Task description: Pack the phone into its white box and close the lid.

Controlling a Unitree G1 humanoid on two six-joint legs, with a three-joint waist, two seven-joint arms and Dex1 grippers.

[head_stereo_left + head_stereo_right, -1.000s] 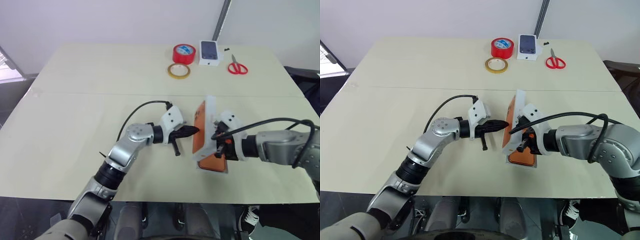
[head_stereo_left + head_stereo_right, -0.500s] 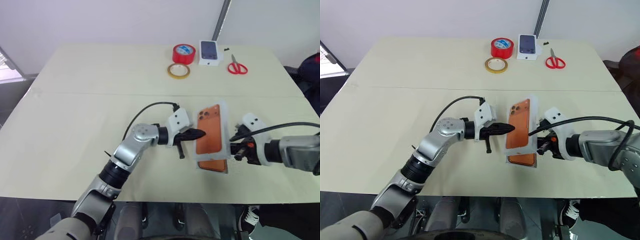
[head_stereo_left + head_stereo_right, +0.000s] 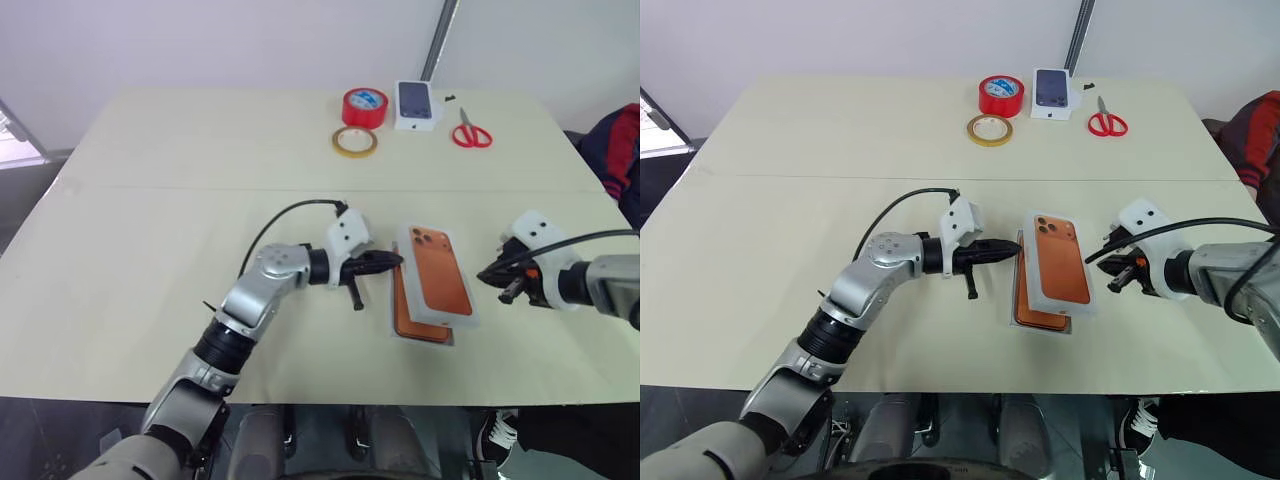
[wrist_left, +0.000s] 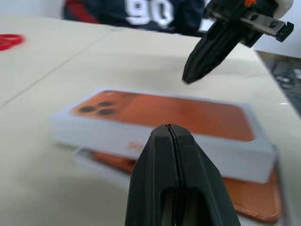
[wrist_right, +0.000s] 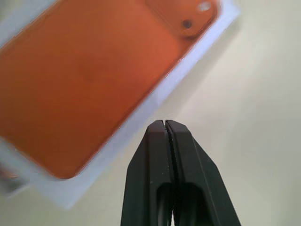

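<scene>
The lid (image 3: pixel 437 285), white with an orange phone printed on top, lies flat and skewed over the white box (image 3: pixel 452 342). Part of the orange phone (image 3: pixel 405 316) shows under the lid's left side, lying in the box. My left gripper (image 3: pixel 397 262) is shut and empty, its tip close to the lid's left edge near the far corner. My right gripper (image 3: pixel 490 275) is shut and empty, a short way to the right of the lid. The left wrist view has the lid (image 4: pixel 155 117) just ahead of the shut fingertips, and the right gripper (image 4: pixel 190 77) beyond it.
At the table's far side sit a red tape roll (image 3: pixel 365 103), a yellow tape ring (image 3: pixel 356 141), a smaller white box picturing a dark phone (image 3: pixel 417 103) and red scissors (image 3: pixel 471 133). A person's dark and red garment (image 3: pixel 620 150) shows at the right edge.
The lid stood tilted up on edge against the right gripper; it now lies flat and skewed over the box. The right gripper has drawn away to the right. The left gripper has barely moved.
</scene>
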